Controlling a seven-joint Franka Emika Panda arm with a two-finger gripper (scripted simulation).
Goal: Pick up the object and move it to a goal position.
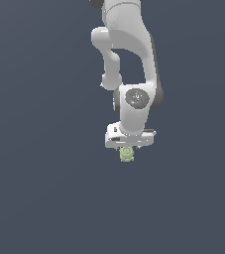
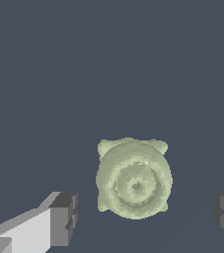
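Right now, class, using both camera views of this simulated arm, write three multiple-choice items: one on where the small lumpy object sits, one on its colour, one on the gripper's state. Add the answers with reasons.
1. Where is the object relative to the gripper?
A. Between the two fingers, with a gap on each side
B. Far off to one side of the arm
C. Resting on top of the arm's wrist

2. What colour is the object?
A. Bright red
B. Pale yellow-green
C. Black

3. What state is the gripper in?
A. Shut with pads meeting
B. Out of sight in both views
C. Open, fingers apart

Answers:
1. A, since the wrist view shows the fingers flanking it with dark floor showing on each side.
2. B, since its ringed top looks pale yellow-green in both views.
3. C, since the dark pads stand wide apart and neither touches the object.
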